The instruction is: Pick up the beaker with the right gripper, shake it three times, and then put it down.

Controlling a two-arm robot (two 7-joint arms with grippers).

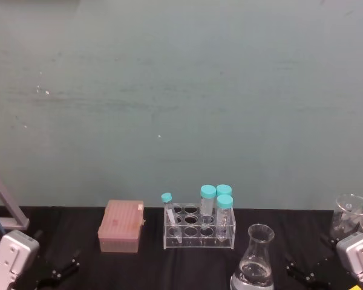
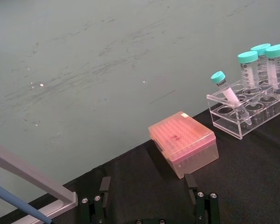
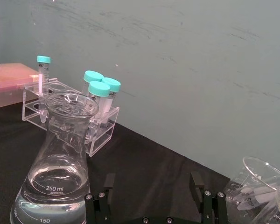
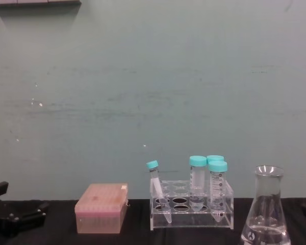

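Beaker: upright on black surface, part-filled, at 5 o'clock of tube rack. Right gripper: at beaker's 3 o'clock, fingers spread, empty. Left gripper: parked at head view's 8 o'clock, fingers spread. Advice: shift toward 9 o'clock, centre neck, clamp firmly.

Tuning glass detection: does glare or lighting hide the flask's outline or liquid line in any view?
Right wrist view: beaker evenly lit, marks and liquid line readable, no glare. Head view: rim catches highlights against the black table. Chest view: neck pale against the wall, traceable.
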